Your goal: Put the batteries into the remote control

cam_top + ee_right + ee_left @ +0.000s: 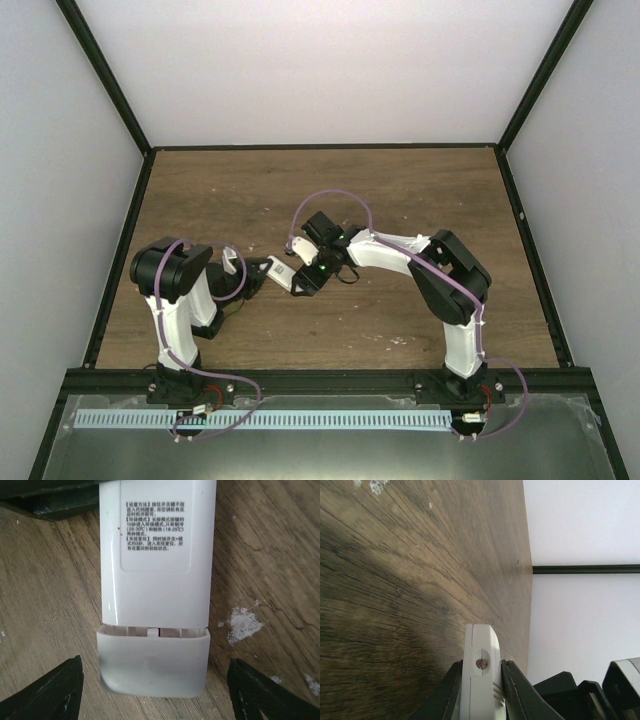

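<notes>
The remote control [155,555] is white and lies back side up, its printed label facing my right wrist camera. A paler cover piece [152,665] sits at its near end with a thin gap [152,630] to the main body. My right gripper [155,692] is open, with one black finger on each side of that end and neither touching it. My left gripper [482,664] is shut on the remote [480,680], seen edge-on with a small screw showing. From above, both grippers meet at the remote [283,270] in mid-table. The batteries are out of view.
White scuffs [243,624] mark the brown wooden table [400,190] right of the remote. Black frame rails [120,260] and white walls border the table. The arm bases stand at the near edge [320,380].
</notes>
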`<state>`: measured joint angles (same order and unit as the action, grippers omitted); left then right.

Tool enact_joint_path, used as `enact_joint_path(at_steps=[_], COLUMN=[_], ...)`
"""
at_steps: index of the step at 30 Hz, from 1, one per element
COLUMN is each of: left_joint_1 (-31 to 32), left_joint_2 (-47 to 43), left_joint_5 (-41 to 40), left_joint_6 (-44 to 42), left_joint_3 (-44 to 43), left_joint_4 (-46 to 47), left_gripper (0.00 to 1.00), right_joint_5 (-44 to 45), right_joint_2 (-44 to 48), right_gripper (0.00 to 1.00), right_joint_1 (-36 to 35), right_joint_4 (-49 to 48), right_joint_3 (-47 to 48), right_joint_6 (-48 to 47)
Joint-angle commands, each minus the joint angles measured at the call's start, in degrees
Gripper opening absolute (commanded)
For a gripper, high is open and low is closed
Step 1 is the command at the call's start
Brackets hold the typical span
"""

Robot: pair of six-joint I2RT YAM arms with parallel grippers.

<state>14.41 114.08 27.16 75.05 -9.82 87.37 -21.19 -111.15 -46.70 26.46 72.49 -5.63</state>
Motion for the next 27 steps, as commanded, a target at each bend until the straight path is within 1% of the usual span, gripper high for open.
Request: enact_joint_path(at_steps=[1, 9, 14, 27], left_joint_1=[0.2, 0.2, 0.2, 0.2], left_joint_2=[1.7, 1.9, 2.0, 2.1], left_joint_5=[-0.8, -0.7, -0.7, -1.0], left_joint_6=[-2.7, -2.7, -2.6, -2.6], left_joint_3=[0.3, 0.2, 0.2, 0.3], left_joint_4=[4.5, 4.5, 4.5, 4.5], left_gripper=[0.00, 0.00, 0.00, 0.00], right_joint_5=[0.4, 3.2, 4.0, 6.2], right_joint_2=[3.0, 4.0, 4.0, 0.7], right_gripper=[0.72, 0.77, 0.78, 0.79], right_joint_1=[-0.1, 0.8, 1.8, 2.0], right_joint_4=[-1.1, -0.8, -0.4, 0.0], right_joint_3=[2.5, 2.7, 2.3, 2.8], right_joint_6=[0.0, 0.4, 0.5, 0.8])
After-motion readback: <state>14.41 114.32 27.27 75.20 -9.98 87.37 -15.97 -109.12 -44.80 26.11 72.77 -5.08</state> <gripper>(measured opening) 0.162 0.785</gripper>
